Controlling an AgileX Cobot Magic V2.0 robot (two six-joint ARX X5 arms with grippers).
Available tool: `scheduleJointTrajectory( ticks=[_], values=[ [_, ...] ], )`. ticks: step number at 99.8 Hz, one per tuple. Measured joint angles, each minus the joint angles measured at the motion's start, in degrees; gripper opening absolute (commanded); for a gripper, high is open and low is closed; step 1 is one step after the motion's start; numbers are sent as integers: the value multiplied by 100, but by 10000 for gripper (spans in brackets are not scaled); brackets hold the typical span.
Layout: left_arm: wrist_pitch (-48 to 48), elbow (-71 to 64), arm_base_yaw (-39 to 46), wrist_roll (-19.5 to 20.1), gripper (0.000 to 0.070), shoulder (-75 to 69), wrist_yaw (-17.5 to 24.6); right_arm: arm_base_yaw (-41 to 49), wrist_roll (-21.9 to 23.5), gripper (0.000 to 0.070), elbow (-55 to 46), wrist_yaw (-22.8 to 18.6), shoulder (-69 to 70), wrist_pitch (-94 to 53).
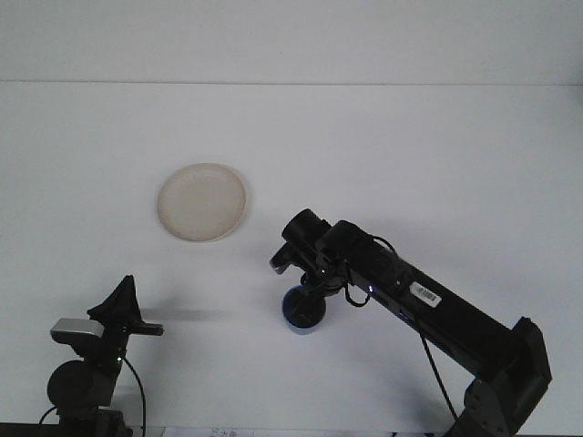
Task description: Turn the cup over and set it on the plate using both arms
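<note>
A cream round plate [202, 202] lies flat on the white table, left of centre. A small blue cup [301, 314] sits on the table to the plate's lower right, mostly covered by my right gripper [306, 297]. That gripper comes down on the cup from above and is opening to let go of it. The black wrist hides the cup's upper part, so I cannot tell which way the cup faces. My left gripper [125, 296] rests at the lower left, shut and holding nothing, well apart from both cup and plate.
The right arm [428, 305] runs diagonally from the lower right corner to the cup. The white table [410, 164] stretches to a back edge near the top of the view, with a pale wall behind it.
</note>
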Motion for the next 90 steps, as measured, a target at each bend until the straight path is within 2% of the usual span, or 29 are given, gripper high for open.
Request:
scheduleJointTrajectory(
  ticks=[17, 35, 48, 63, 68, 77, 90],
  values=[
    [-2, 0, 0, 0, 13, 0, 0, -149, -55, 462, 323, -2, -83, -120],
    [-2, 0, 0, 2, 13, 0, 0, -588, -310, 462, 761, -9, -520, -153],
    [-2, 0, 0, 0, 13, 0, 0, -1261, -479, 462, 765, -90, -1027, -105],
    [0, 0, 0, 0, 13, 0, 0, -2409, -492, 461, 763, -597, -1585, 96],
    [-2, 0, 0, 0, 13, 0, 0, -2806, -483, 461, 721, -647, -1825, 254],
    [-2, 0, 0, 0, 13, 0, 0, -3383, -420, 461, 396, -562, -2417, 647],
    [0, 0, 0, 0, 13, 0, 0, -3818, -210, 461, -640, -122, -3491, 1504]
  ],
)
